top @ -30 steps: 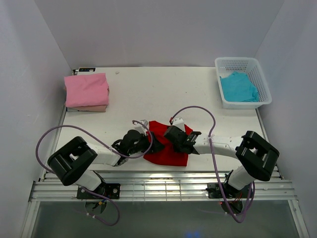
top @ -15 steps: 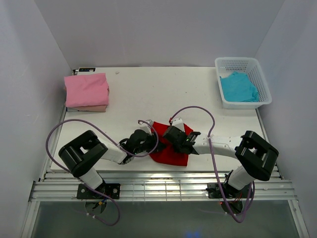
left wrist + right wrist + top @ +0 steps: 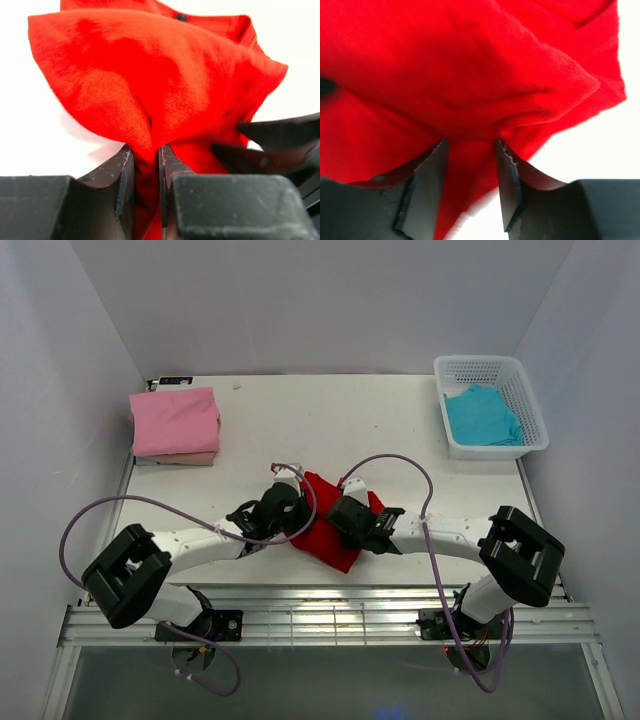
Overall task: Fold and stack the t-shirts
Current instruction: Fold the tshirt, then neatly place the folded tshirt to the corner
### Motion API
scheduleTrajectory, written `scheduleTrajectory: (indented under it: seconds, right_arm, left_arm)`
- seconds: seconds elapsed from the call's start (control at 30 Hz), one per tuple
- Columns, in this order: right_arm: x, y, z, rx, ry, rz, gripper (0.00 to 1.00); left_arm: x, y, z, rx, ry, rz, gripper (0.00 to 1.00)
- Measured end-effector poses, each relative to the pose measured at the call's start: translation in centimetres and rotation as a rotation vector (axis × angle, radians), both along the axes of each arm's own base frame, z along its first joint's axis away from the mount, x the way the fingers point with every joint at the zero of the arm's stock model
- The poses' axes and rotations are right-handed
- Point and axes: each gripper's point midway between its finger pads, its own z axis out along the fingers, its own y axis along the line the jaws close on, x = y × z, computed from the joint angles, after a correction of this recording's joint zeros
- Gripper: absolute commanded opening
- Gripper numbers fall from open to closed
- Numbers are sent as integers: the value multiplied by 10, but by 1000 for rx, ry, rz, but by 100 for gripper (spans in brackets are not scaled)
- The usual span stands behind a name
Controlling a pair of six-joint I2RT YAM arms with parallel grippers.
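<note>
Bright red t-shirt (image 3: 322, 543), a creased, puckered bundle.

White table (image 3: 300, 430); I count four items directly on it. Red t-shirt (image 3: 325, 538): bunched, front centre, near front edge. Far left: beige t-shirt (image 3: 180, 459) folded flat on surface, pink t-shirt (image 3: 175, 420) folded on top of it. Far-right corner: white lattice basket (image 3: 480, 367). Small dark object (image 3: 175, 382) at back edge behind pink stack; I cannot identify it.

The red shirt (image 3: 325, 545) lies bunched front-centre, pink (image 3: 175, 420) folded atop beige (image 3: 180, 458) far-left, turquoise (image 3: 482, 416) crumpled far-right
</note>
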Motion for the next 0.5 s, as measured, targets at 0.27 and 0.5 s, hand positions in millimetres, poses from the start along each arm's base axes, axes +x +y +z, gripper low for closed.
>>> scheduleTrajectory:
  seconds: [0.27,0.5]
  right_arm:
    - [-6,-9,3,-33,13,10,51]
    - [-9,-14,0,-44,20,15,52]
  left_arm:
    - [82,58,75,178,-157,156,0]
    - [137,98,86,329,-163,195,0]
